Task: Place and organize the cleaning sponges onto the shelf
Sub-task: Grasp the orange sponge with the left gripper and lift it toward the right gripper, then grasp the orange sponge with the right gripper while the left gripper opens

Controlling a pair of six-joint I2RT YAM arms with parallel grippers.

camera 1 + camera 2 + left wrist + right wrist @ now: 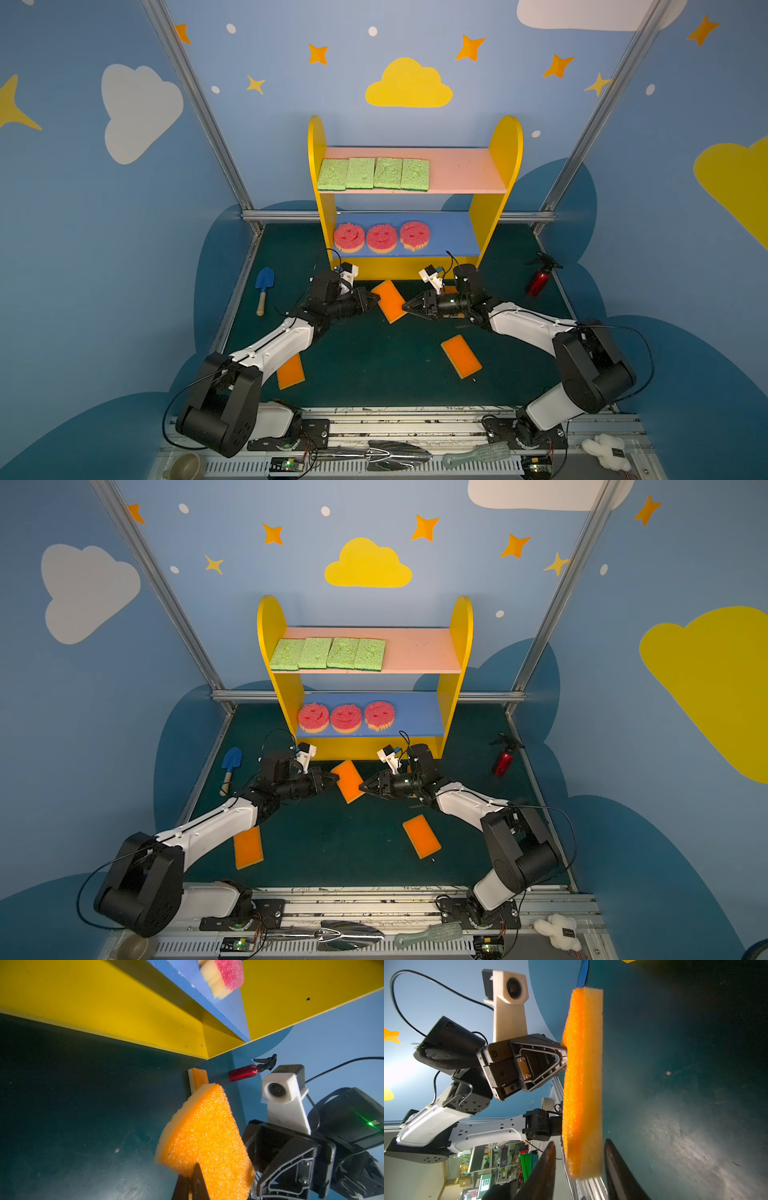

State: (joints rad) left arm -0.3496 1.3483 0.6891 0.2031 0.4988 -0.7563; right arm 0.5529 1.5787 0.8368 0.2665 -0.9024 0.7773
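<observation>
seven sponges [374,173] on shelf [505,166]; left pincer [376,300] clamped on orange sponge [390,305], right pincer [404,308] apart astride its free end; three loose ones [460,355] remain.

Held orange sponge [207,1142]: near end runs off the left wrist view's edge.
Right gripper [579,1141]: fingers cut off at their bases; contact with the sponge undetermined.
Sponge under left forearm [291,372]: orange, far end covered by the arm in both top views.
Sponge at shelf base [197,1078]: orange, only one end shows.
Pink smiley sponge [224,976]: cropped, face unseen.
Shelf [505,166] bottom tier: the blue board [453,237], visible in both top views.
</observation>
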